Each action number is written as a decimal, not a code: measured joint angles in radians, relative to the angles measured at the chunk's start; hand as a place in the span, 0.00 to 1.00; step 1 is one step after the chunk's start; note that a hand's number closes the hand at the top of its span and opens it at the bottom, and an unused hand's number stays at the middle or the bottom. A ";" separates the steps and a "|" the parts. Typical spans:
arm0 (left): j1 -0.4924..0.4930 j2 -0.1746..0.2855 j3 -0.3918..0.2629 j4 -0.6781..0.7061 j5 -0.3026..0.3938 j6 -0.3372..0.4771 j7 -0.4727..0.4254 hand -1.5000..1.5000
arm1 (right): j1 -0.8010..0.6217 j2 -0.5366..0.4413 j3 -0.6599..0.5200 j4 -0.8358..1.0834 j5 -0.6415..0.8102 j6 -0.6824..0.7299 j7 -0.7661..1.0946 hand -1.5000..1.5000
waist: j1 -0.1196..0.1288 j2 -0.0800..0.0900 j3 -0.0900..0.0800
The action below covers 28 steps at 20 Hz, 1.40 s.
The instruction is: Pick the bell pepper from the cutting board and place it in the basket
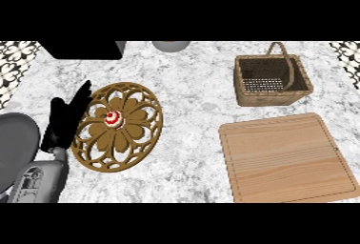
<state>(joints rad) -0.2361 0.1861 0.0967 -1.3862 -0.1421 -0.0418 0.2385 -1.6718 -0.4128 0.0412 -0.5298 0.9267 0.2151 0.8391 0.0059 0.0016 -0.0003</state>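
The white-and-grey marbled table (190,95) carries everything. On its right side, nearest the robot, lies a pale wooden rectangular cutting board (288,159), and its top shows bare: no bell pepper can be seen on it, nor anywhere else in view. Left of centre sits a round brown openwork trivet (134,143). Just beyond the board's far edge stands a square woven wicker basket (271,99) with an arched handle; its inside looks empty.

The black left hand (65,121) rests at the trivet's left rim, fingers straight and close together, holding nothing. The right hand is out of view. A small red-and-white round thing (114,119) sits at the trivet's centre.

Board and basket both lie well to the right of the left hand, so the right arm is likely the nearer one.
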 measured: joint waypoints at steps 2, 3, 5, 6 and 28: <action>0.000 -0.010 -0.003 0.018 -0.008 0.010 -0.017 0.50 | 0.030 -0.021 -0.009 -0.008 -0.008 0.006 -0.047 1.00 | -0.001 0.000 0.000; -0.004 -0.007 -0.002 0.017 -0.008 0.010 -0.014 0.50 | 0.041 -0.028 -0.015 -0.011 -0.014 0.009 -0.067 1.00 | 0.000 0.001 0.000; 0.009 -0.009 -0.006 0.004 -0.009 0.008 -0.013 0.50 | 0.082 -0.043 -0.026 -0.025 -0.024 0.001 -0.111 1.00 | 0.000 0.000 0.000; 0.015 -0.009 -0.006 0.005 -0.010 0.008 -0.018 0.50 | 0.103 -0.043 -0.028 -0.039 -0.027 0.001 -0.119 1.00 | -0.001 -0.001 0.000; -0.003 -0.002 0.008 -0.009 0.000 -0.006 0.009 0.50 | 0.421 -0.016 -0.209 -0.120 -0.152 -0.248 -0.270 0.00 | 0.002 0.001 0.001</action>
<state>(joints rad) -0.2392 0.1843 0.1043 -1.3953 -0.1417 -0.0482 0.2479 -1.2503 -0.4292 -0.1678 -0.6494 0.7743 -0.0325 0.5688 0.0077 0.0028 0.0003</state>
